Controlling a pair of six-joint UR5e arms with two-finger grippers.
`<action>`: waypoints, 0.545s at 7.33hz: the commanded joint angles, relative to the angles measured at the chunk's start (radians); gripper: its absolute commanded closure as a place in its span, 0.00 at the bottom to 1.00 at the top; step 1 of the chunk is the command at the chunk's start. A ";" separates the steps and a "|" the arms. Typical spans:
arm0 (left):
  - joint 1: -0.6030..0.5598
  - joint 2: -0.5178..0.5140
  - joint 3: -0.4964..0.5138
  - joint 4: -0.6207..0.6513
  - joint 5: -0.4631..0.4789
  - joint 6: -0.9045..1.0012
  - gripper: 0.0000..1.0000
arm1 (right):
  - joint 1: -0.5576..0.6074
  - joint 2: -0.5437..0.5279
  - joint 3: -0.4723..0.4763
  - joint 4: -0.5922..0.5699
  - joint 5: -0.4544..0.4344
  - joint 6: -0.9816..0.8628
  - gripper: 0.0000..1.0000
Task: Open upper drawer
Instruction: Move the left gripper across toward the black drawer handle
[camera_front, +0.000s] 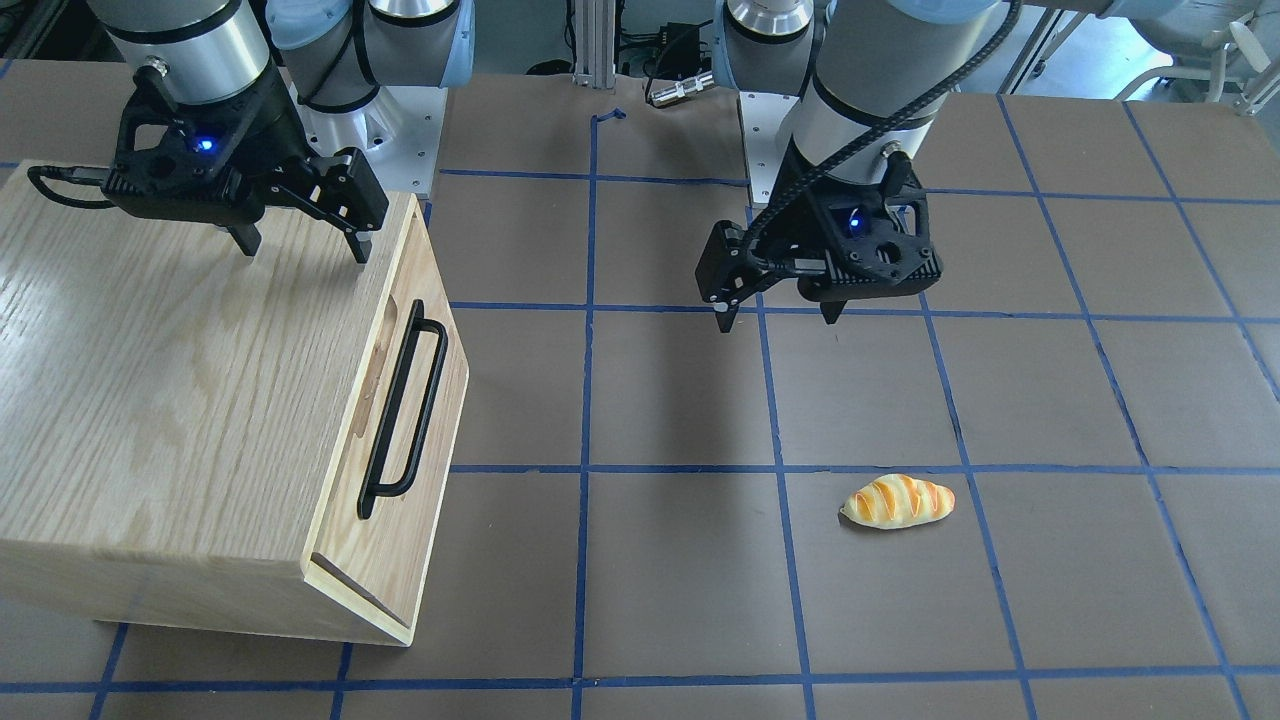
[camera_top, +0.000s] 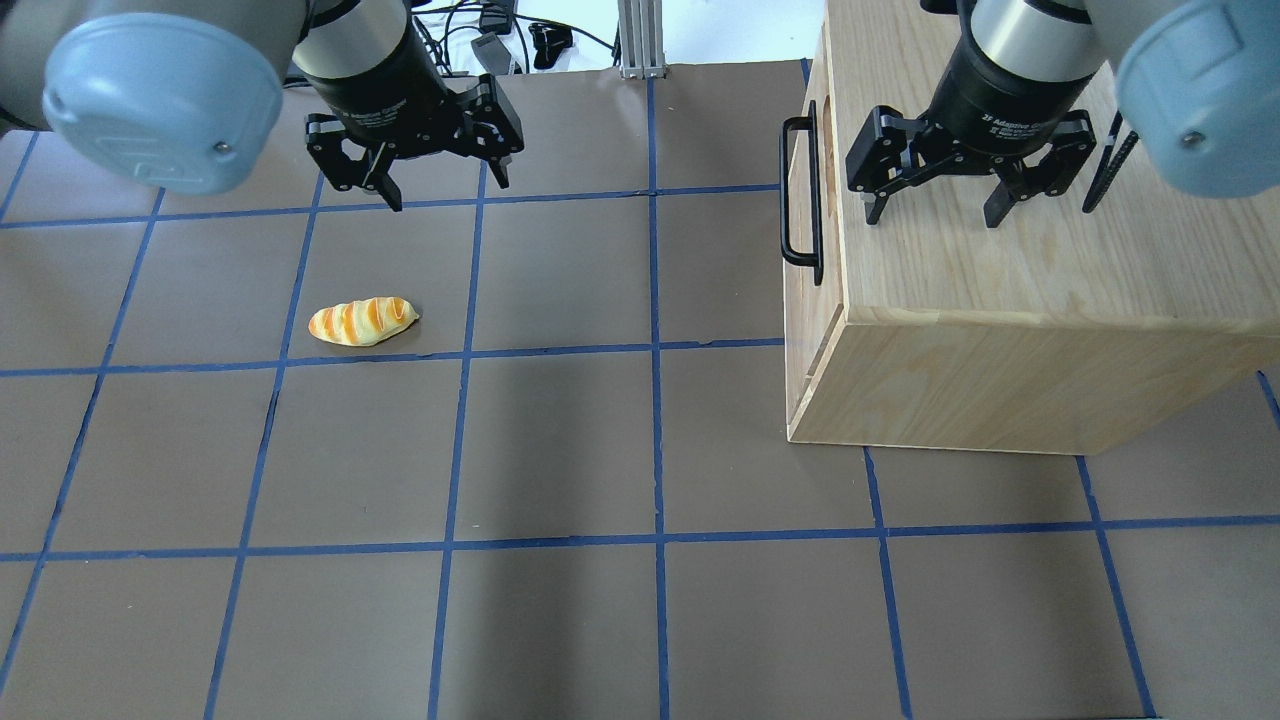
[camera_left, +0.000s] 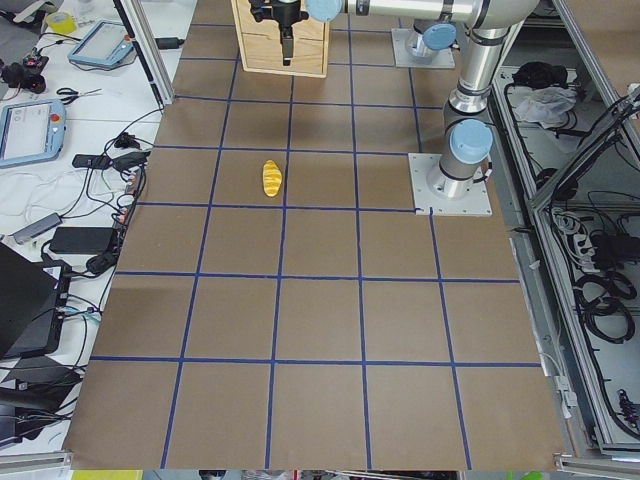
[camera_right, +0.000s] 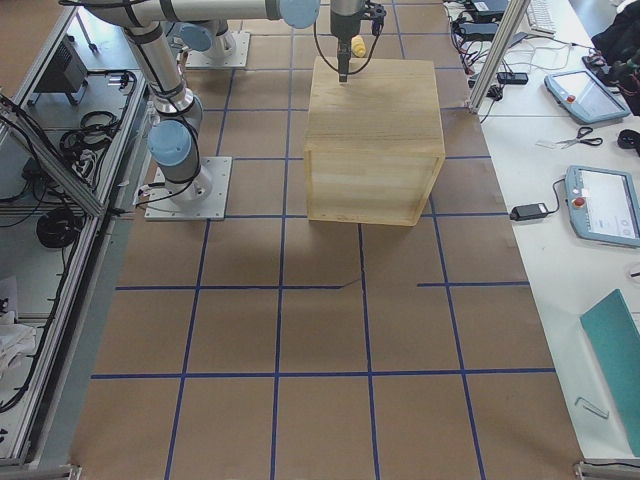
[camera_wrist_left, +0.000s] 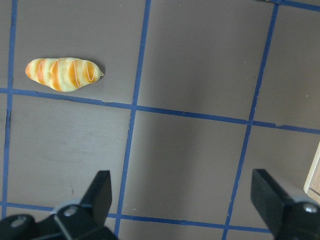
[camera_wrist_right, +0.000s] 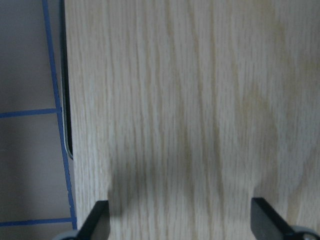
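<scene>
The upper drawer (camera_front: 445, 440) is the light oak front on the side of the oak cabinet (camera_front: 170, 400) that faces the table's middle. Its black bar handle (camera_front: 403, 410) runs along the front over an oval recess, and also shows in the overhead view (camera_top: 800, 190). The front sits flush with the cabinet face. My right gripper (camera_top: 932, 215) hovers open over the cabinet's top (camera_wrist_right: 190, 100), behind the handle edge, holding nothing. My left gripper (camera_top: 446, 190) hangs open and empty above the brown table, well away from the drawer.
A toy bread loaf (camera_top: 362, 321) lies on the table near my left gripper and shows in the left wrist view (camera_wrist_left: 62, 74). Blue tape lines grid the brown table (camera_top: 560, 450). The arm bases stand at the table's robot side (camera_front: 390, 120).
</scene>
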 joint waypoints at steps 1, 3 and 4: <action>-0.059 -0.037 0.015 0.051 -0.004 -0.050 0.00 | 0.000 0.000 0.000 0.000 0.000 0.000 0.00; -0.094 -0.075 0.034 0.088 -0.063 -0.140 0.00 | 0.000 0.000 0.000 0.000 -0.001 0.000 0.00; -0.123 -0.101 0.059 0.091 -0.065 -0.176 0.00 | 0.000 0.000 0.000 0.000 0.000 0.000 0.00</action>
